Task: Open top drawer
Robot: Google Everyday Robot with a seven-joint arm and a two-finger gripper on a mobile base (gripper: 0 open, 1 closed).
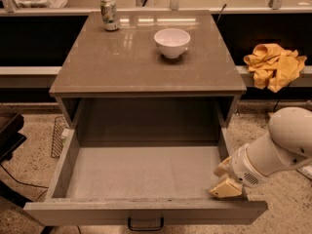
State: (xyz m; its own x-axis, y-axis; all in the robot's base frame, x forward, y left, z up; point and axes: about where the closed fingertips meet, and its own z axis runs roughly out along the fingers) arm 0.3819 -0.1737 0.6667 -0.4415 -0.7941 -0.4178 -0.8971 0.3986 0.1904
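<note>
The top drawer (141, 211) of the grey-taupe cabinet stands pulled far out toward me. Its deep grey interior is bare. Its small black bar handle (145, 224) shows at the bottom edge of the front panel. My gripper (225, 183) hangs from the white arm (278, 147) at the drawer's right front corner, just inside the right wall and above the front edge. It holds nothing that I can see. The lower drawers are out of view.
On the cabinet top (122, 62) stand a white bowl (171, 42) and a drinks can (109, 13). A yellow cloth (274, 65) lies on a ledge at the right. A dark object (9, 135) juts in at the left over speckled floor.
</note>
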